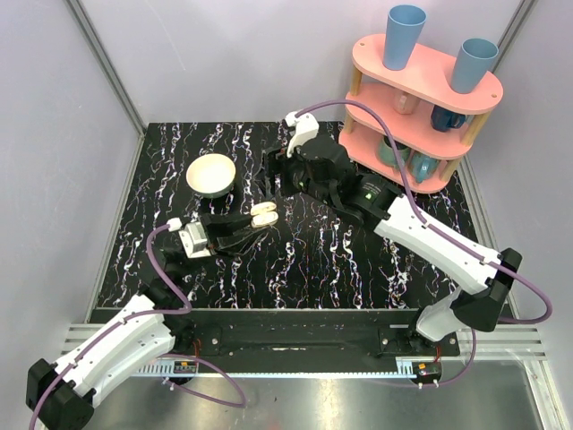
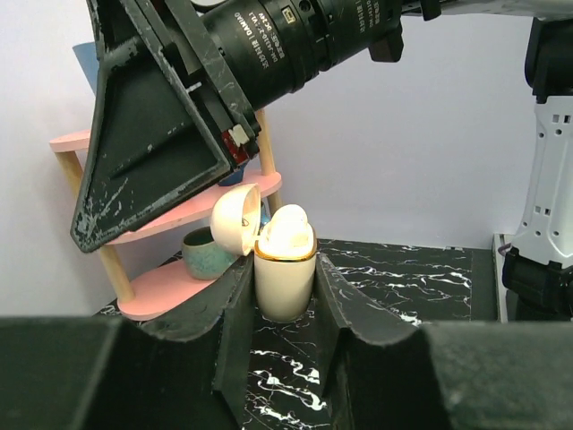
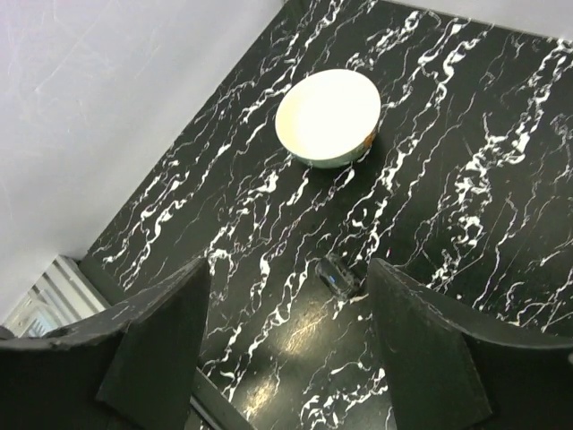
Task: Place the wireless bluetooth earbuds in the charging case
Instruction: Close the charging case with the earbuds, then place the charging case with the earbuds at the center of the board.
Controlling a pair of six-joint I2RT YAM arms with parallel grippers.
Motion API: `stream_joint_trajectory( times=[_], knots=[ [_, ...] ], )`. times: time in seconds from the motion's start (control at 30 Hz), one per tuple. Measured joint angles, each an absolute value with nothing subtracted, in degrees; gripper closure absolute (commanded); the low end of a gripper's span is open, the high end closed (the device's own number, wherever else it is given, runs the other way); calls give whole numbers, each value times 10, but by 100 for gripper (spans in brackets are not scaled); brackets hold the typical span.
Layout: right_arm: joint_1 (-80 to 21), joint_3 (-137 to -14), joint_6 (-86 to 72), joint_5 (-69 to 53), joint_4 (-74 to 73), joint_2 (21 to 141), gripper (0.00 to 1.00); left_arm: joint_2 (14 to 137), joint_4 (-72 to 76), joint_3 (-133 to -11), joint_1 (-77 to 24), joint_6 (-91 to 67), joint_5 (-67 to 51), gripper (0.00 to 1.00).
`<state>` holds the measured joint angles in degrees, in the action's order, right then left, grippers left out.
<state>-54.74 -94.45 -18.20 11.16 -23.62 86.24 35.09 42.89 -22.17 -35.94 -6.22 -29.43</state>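
Insertion step, near its end: the charging case [image 2: 285, 285], lid [image 2: 235, 219] open, is pinched between the left gripper [image 1: 253, 221] jaws. The earbuds [image 2: 288, 231] protrude just above them. The right gripper [image 3: 288, 269] jaws are spread and empty. Pressing home and lid closure are judged to be required next.

Place: robot test cell in a lab, not a home.
Enclosure: plain pale grey panels [image 1: 54, 134] on the sides, joined by bare aluminium struts [image 1: 108, 67].
Mounting: left arm [image 1: 116, 345] and right arm [image 1: 439, 242] fixed to a black base plate [image 1: 295, 336], with purple cables [image 1: 152, 251] looping loose.
Surface: small black marbled tabletop [image 1: 331, 260].
Props: pink shelf rack [image 1: 421, 81] with cups [image 1: 403, 36], and a cream bowl [image 1: 211, 174].
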Motion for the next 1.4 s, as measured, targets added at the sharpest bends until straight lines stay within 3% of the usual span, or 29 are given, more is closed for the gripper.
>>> stream_joint_trajectory(
  times=[0.47,0.73,0.93,1.13,1.2,1.4],
  knots=[
    [-547,-848,-226,70,-253,799,20,389,389,-233,-361,-88,-267,100],
    [-521,-785,-258,242,-263,739,12,443,326,-273,-361,-168,-220,100],
    [-424,-688,-311,258,-267,701,12,569,289,-274,-361,-271,-211,100],
    [-423,-603,-355,223,-274,679,12,738,301,-275,-362,-375,-211,100],
    [-423,-583,-368,211,-273,667,12,785,311,-277,-364,-402,-207,95],
    [-423,-551,-396,192,-272,629,11,897,332,-320,-375,-459,-196,97]
  ],
)
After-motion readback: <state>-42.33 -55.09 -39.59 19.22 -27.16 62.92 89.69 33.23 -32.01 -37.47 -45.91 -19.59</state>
